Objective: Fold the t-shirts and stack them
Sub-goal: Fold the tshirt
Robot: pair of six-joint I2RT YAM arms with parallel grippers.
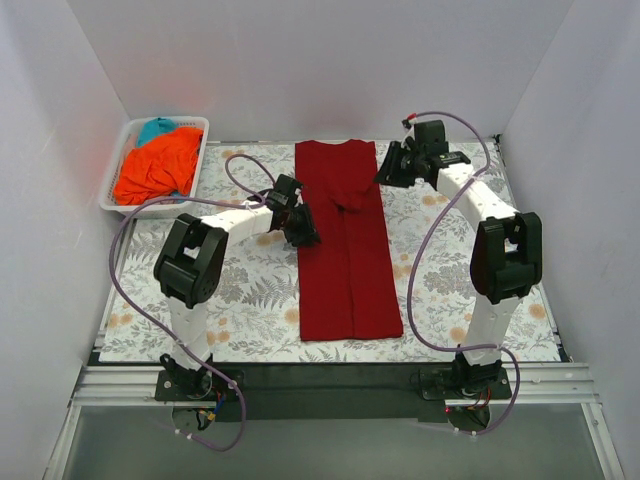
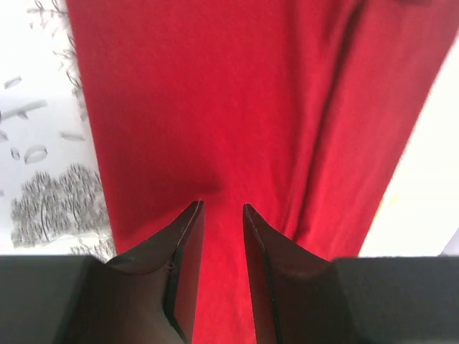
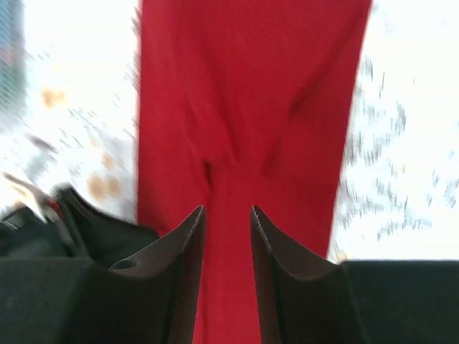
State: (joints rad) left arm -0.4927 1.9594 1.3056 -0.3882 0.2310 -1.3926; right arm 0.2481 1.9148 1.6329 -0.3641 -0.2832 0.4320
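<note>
Three t-shirts on show: one dark red tee (image 1: 345, 250), one bright orange tee (image 1: 158, 168), one teal tee (image 1: 155, 128). One white basket (image 1: 111, 178). Two pincers in play — left pincer (image 2: 223, 208), right pincer (image 3: 227, 209). One floral tablecloth (image 1: 250, 300).

Robot lab test cell: plain white panel walls (image 1: 300, 60) box the worktop (image 1: 330, 365) on 3 sides. Left arm (image 1: 190, 260) & right arm (image 1: 505, 255), w/ loose purple cables (image 1: 130, 290), bolted to aluminium rail (image 1: 115, 385) at 6 o'clock.

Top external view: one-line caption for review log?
Dark red cloth t-shirt lies as a long strip on floral tablecloth, left gripper and right gripper at its edges.
</note>
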